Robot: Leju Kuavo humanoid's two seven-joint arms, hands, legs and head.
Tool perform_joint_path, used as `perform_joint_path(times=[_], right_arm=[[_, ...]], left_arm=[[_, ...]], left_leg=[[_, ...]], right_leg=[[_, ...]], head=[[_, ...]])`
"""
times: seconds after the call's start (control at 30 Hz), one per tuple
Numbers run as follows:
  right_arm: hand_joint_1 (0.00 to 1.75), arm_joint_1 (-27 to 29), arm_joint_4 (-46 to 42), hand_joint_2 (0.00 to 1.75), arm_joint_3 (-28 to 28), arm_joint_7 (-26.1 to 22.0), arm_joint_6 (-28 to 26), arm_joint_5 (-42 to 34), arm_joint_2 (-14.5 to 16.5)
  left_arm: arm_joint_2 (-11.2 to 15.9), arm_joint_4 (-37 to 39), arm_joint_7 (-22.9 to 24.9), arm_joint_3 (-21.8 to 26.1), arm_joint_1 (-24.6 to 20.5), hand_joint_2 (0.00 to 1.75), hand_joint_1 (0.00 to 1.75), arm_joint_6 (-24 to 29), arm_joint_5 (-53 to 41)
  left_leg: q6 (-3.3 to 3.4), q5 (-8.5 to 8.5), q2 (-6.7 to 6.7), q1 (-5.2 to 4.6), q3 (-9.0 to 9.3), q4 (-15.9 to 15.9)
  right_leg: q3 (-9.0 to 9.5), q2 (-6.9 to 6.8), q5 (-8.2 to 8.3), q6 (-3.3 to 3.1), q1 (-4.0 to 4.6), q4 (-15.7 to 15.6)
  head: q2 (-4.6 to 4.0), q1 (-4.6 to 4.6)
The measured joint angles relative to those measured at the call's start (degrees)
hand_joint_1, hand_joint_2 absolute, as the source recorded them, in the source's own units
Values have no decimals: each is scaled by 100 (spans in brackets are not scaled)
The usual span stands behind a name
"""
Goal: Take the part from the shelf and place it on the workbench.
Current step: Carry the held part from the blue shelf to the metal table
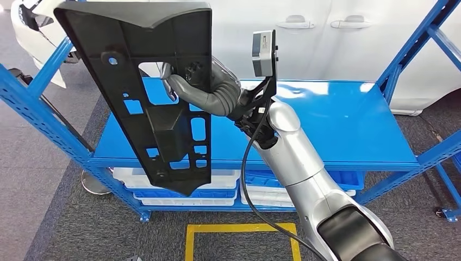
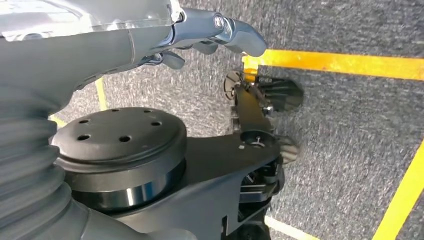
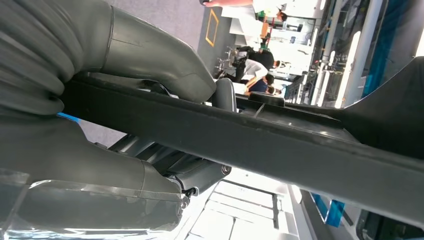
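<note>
My right hand (image 1: 187, 87) grips the black part (image 1: 157, 103) through its opening, long axis near upright, clear above the blue shelf (image 1: 337, 125); left hand (image 2: 200, 35) hangs empty, fingers loosely apart.

Right hand (image 1: 187, 87) gripping a flat black plastic part (image 1: 157, 92) through one of its openings, raised clear above the blue shelf (image 1: 337, 119); white bins (image 1: 179, 187) stored beneath.

White car (image 1: 304, 32), yellow floor marking (image 1: 242, 231)
</note>
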Motion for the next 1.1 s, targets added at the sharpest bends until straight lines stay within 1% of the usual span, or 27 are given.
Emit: perform_joint_path(times=[0.07, 0.1, 0.13, 0.17, 0.23, 0.27, 0.3, 0.37, 0.4, 0.43, 0.47, 0.5, 0.57, 0.6, 0.63, 0.67, 0.7, 0.73, 0.77, 0.8, 0.83, 0.9, 0.93, 0.97, 1.0, 1.07, 1.1], right_arm=[[175, 19, -2, 175, -14, 0, -1, 2, -10], [175, 37, -2, 175, -16, 1, -1, 5, -15], [175, 54, -2, 175, -18, 1, -2, 10, -21], [175, 65, -4, 175, -19, 1, -2, 16, -25], [175, 65, -25, 175, -19, 1, -3, 36, -27], [175, 57, -38, 175, -19, 1, -4, 45, -25], [175, 53, -50, 175, -19, 1, -5, 54, -22], [175, 48, -57, 175, -21, 3, -6, 70, -19], [175, 49, -62, 175, -22, 4, -7, 78, -19], [175, 47, -67, 175, -23, 6, -7, 85, -19], [175, 42, -74, 175, -23, 8, -7, 90, -16], [175, 39, -80, 175, -23, 10, -7, 93, -12], [175, 45, -84, 175, -23, 16, -5, 97, -6], [175, 56, -85, 175, -23, 20, -4, 99, -5], [175, 66, -85, 175, -23, 24, -3, 101, -5], [175, 71, -85, 175, -23, 27, -2, 102, -5], [175, 72, -86, 175, -23, 27, -2, 103, -5], [175, 69, -86, 175, -23, 27, -2, 103, -4], [175, 65, -87, 175, -23, 27, -2, 103, -4], [175, 62, -88, 175, -22, 28, -2, 105, -1], [175, 62, -88, 175, -22, 29, -2, 106, 3], [175, 62, -89, 175, -21, 33, -2, 108, 9], [175, 62, -89, 175, -22, 33, -3, 108, 9], [175, 59, -90, 175, -24, 33, -4, 108, 9], [175, 57, -90, 175, -25, 33, -4, 108, 8], [175, 59, -90, 175, -25, 32, -4, 108, 6], [175, 66, -90, 175, -25, 32, -4, 108, 4]], left_arm=[[-3, 0, 0, -4, -5, 175, 0, 0, -17], [-4, 0, 0, -4, -3, 175, 0, 0, -24], [-4, 0, 0, -6, 0, 175, 0, 0, -27], [-5, 0, 0, -9, 1, 175, 0, 0, -30], [-16, 0, 3, -17, -4, 175, 0, 0, -36], [-22, 0, 5, -21, -9, 175, 0, 1, -38], [-29, 0, 9, -24, -15, 175, 0, 2, -40], [-37, 0, 16, -26, -22, 175, 0, 4, -42], [-37, 0, 19, -27, -24, 175, 0, 4, -44], [-37, 0, 20, -27, -24, 175, 0, 4, -45], [-36, 0, 20, -27, -25, 175, 0, 4, -46], [-34, 0, 20, -27, -25, 175, 0, 4, -46], [-32, 0, 23, -27, -21, 175, 0, 4, -46], [-29, 0, 25, -27, -19, 175, 0, 4, -46], [-27, 0, 27, -27, -17, 175, 0, 5, -46], [-23, 0, 28, -27, -16, 175, 0, 5, -46], [-20, 0, 28, -27, -17, 175, 0, 6, -46], [-21, 1, 29, -27, -20, 175, 0, 6, -46], [-25, 4, 30, -27, -23, 175, 0, 4, -46], [-28, 7, 32, -27, -26, 175, 0, 2, -46], [-32, 10, 34, -27, -28, 175, 0, -1, -46], [-32, 13, 37, -27, -27, 175, 0, -2, -46], [-32, 13, 37, -27, -27, 175, 0, -2, -46], [-31, 13, 36, -27, -30, 175, 0, -2, -47], [-31, 13, 36, -27, -34, 175, 0, -2, -48], [-31, 14, 35, -28, -40, 175, 0, -3, -51], [-31, 14, 36, -28, -39, 175, 0, -3, -56]], left_leg=[[39, 24, 3, -25, -39, 1], [51, 33, 4, -40, -54, 3], [59, 39, 3, -56, -64, 5], [62, 43, 0, -71, -67, 8], [58, 47, -8, -102, -67, 14], [48, 52, -11, -117, -73, 19], [32, 60, -9, -123, -83, 20], [-14, 84, -1, -120, -96, 9], [-37, 83, 2, -118, -100, 2], [-63, 45, 1, -120, -113, 32], [-92, -57, -2, -118, -163, 155], [-123, -218, -5, -108, -261, 395], [-190, -604, -6, -60, -564, 1141], [-221, -710, -5, -34, -687, 1443], [-249, -715, -4, -8, -726, 1566], [-277, -602, -3, 17, -644, 1437], [-306, -412, 0, 45, -457, 1097], [-340, -267, -1, 67, -239, 696], [-344, -158, -13, 74, -63, 355], [-326, -116, -26, 73, 30, 158], [-291, -129, -41, 63, 45, 100], [-177, -95, -54, 43, 5, 111], [-127, -72, -53, 38, -8, 106], [-80, -47, -50, 34, -22, 95], [-38, -21, -45, 32, -41, 83], [17, 16, -37, 0, -94, 81], [39, 31, -35, -25, -122, 82]], right_leg=[[-324, -6, -387, 14, 3, 774], [-431, -7, -480, 13, 5, 1047], [-434, -7, -462, 3, 7, 1109], [-320, -7, -341, -20, 13, 929], [127, -11, -3, -115, 45, 125], [305, -18, 112, -161, 65, -229], [411, -24, 168, -197, 85, -452], [432, -30, 194, -226, 107, -556], [441, -35, 220, -236, 88, -592], [460, -42, 253, -251, 65, -644], [477, -53, 288, -265, 39, -696], [489, -65, 317, -273, 14, -737], [473, -76, 337, -277, 11, -743], [457, -78, 340, -271, 7, -730], [441, -79, 342, -262, -1, -712], [427, -78, 339, -248, -16, -689], [417, -75, 331, -224, -35, -660], [406, -71, 317, -189, -49, -629], [388, -62, 306, -148, -52, -589], [366, -53, 303, -106, -43, -561], [345, -46, 312, -66, -31, -548], [319, -41, 339, 2, -35, -555], [301, -43, 310, 28, -48, -530], [252, -45, 218, 45, -57, -424], [150, -46, 52, 53, -58, -187], [-173, -47, -366, 53, -42, 578], [-320, -46, -510, 42, -29, 935]], head=[[0, 0], [1, -1], [0, 0], [1, 1], [0, -2], [1, -5], [1, -9], [1, -11], [1, -12], [0, -11], [1, -18], [1, -26], [1, -37], [0, -37], [-1, -37], [-1, -37], [-1, -38], [-1, -39], [-1, -48], [0, -50], [1, -51], [1, -45], [1, -43], [0, -43], [1, -40], [0, -38], [1, -38]])
